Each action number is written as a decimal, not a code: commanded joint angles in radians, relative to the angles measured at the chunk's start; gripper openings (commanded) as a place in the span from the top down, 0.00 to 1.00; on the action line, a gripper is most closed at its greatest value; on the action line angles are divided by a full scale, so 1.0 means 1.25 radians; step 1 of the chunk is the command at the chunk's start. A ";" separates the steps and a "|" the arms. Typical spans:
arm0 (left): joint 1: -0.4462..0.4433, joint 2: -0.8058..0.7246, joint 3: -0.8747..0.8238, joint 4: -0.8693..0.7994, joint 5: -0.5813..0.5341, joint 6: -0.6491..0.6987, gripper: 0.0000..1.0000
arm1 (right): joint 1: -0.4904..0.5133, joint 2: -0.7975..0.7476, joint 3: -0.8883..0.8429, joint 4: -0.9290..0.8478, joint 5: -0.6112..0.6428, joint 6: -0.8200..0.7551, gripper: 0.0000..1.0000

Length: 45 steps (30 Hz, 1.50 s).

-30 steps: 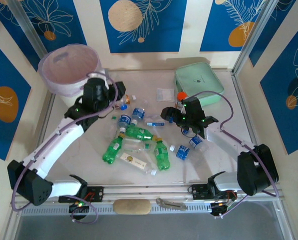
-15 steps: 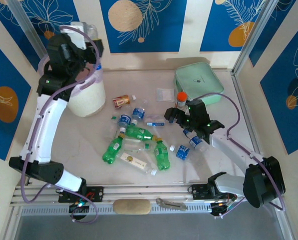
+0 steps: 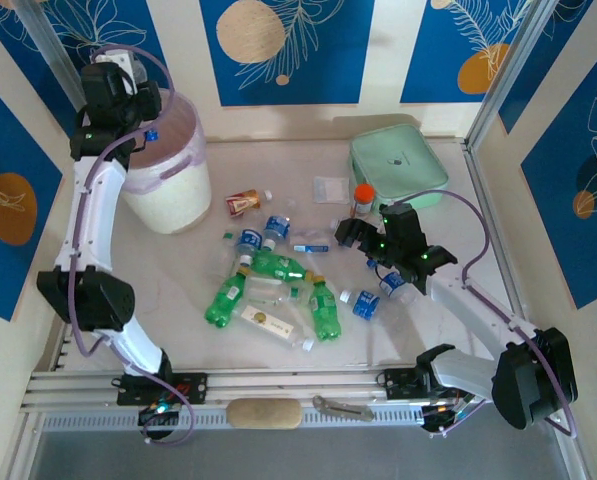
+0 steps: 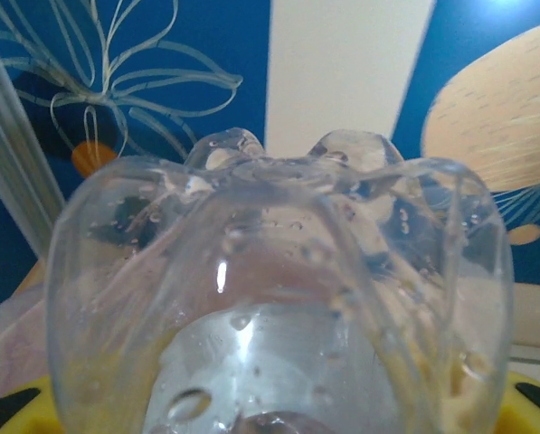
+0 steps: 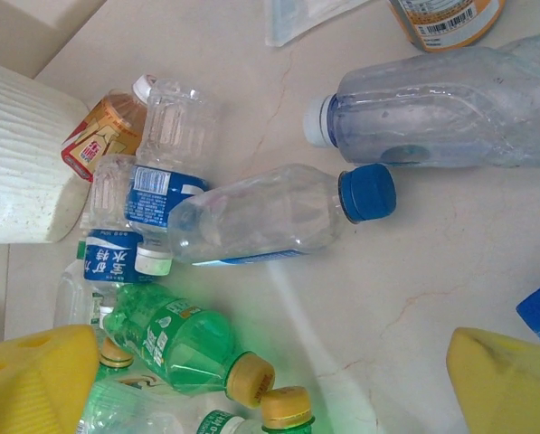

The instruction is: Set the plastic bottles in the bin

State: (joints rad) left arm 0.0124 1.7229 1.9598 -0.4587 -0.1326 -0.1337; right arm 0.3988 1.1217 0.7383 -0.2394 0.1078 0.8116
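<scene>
From where I stand, the left arm reaches high into the upper left of the overhead view, and the left gripper (image 3: pixel 136 112) hangs over the rim of the bin (image 3: pixel 173 195), the white bucket with its pinkish liner. Its jaws are clamped on a clear bottle (image 4: pixel 279 289). In the left wrist view, the ribbed base of this bottle bulges up close to the lens, with droplets inside and yellow finger pads (image 4: pixel 7 407) just showing at the bottom corners.

The right gripper (image 3: pixel 356 238) sits right of centre in the overhead view, low over the table (image 3: pixel 458 200), with its jaws spread wide and nothing between them. In the right wrist view its yellow fingers (image 5: pixel 34 380) stand far apart at the bottom corners, and a blue-capped clear bottle (image 5: pixel 270 217) lies on its side between and beyond them.

The rest of the plastic bottles (image 3: pixel 278 280) lie scattered in the middle of the table, not far from the bin. Among them are three green bottles (image 3: pixel 225 300), and a red-brown labelled bottle (image 3: pixel 243 202) lies nearest the bucket. A mint-green case (image 3: pixel 398 165) lies at the upper right, with an orange-capped jar (image 3: pixel 363 198) upright just beside it.
</scene>
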 commanded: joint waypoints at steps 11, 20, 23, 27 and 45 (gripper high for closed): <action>0.079 0.104 0.001 -0.057 0.083 -0.110 0.67 | -0.012 -0.040 -0.004 -0.026 0.013 0.010 0.01; 0.079 0.104 -0.001 -0.078 0.104 -0.100 0.45 | -0.012 -0.030 0.000 -0.017 0.002 0.018 0.01; 0.079 0.094 0.002 -0.078 0.107 -0.103 0.24 | -0.012 -0.027 0.000 -0.016 0.001 0.019 0.01; 0.078 0.064 0.005 -0.072 0.128 -0.112 0.13 | -0.011 -0.025 -0.002 -0.015 0.000 0.019 0.01; -0.005 -0.314 -0.309 -0.088 0.407 -0.135 0.13 | -0.011 0.080 0.069 0.001 -0.034 -0.008 0.01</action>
State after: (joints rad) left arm 0.0410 1.3918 1.6627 -0.5587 0.2733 -0.2844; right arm 0.3882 1.2015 0.7769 -0.2501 0.0967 0.8177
